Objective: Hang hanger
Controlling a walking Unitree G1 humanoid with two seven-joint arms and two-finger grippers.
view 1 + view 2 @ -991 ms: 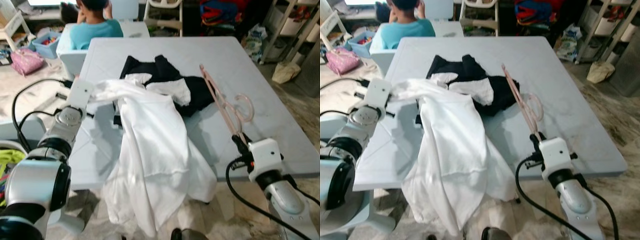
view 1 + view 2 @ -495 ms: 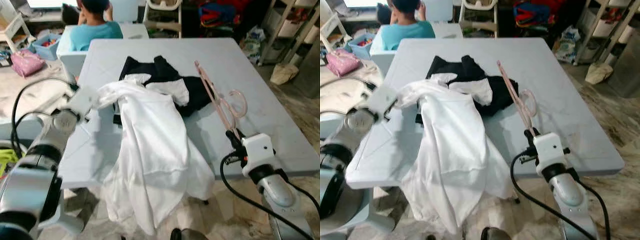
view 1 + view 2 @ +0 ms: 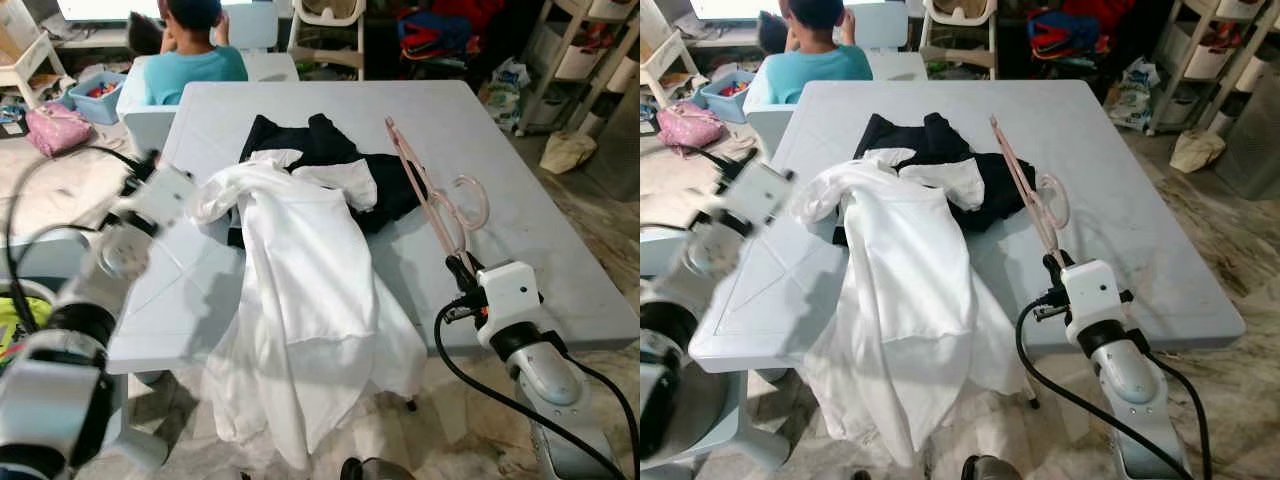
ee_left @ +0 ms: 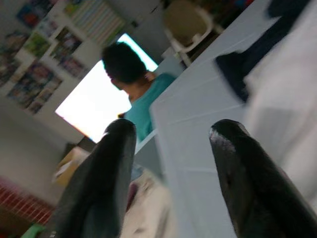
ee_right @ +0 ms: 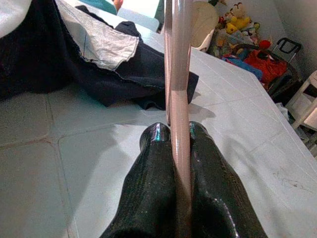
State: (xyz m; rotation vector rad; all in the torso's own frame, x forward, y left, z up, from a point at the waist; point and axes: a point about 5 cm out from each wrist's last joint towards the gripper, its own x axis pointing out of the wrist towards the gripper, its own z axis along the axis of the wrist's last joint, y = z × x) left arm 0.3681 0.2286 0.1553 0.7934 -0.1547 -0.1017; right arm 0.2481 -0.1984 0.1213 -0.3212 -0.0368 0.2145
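Note:
A pink hanger (image 3: 430, 195) slants up over the grey table (image 3: 520, 160), its hook (image 3: 472, 203) pointing right. My right gripper (image 3: 462, 268) is shut on the hanger's near end at the table's front right; the right wrist view has both fingers (image 5: 153, 163) clamped on the pink bar (image 5: 178, 74). A white shirt (image 3: 300, 290) spills over the table's front edge, partly covering a black garment (image 3: 320, 150). My left gripper (image 3: 168, 192) is blurred at the shirt's left edge. Its fingers (image 4: 106, 173) stand open with nothing between them.
A person in a teal top (image 3: 195, 65) sits with their back to me beyond the table's far left corner. A pink bag (image 3: 55, 128) and a blue bin (image 3: 95, 95) lie on the floor at left. Shelves (image 3: 590, 50) stand at the back right.
The right gripper has held the hanger almost in place. The left arm is now blurred with motion beside the shirt. The camera has shifted a little.

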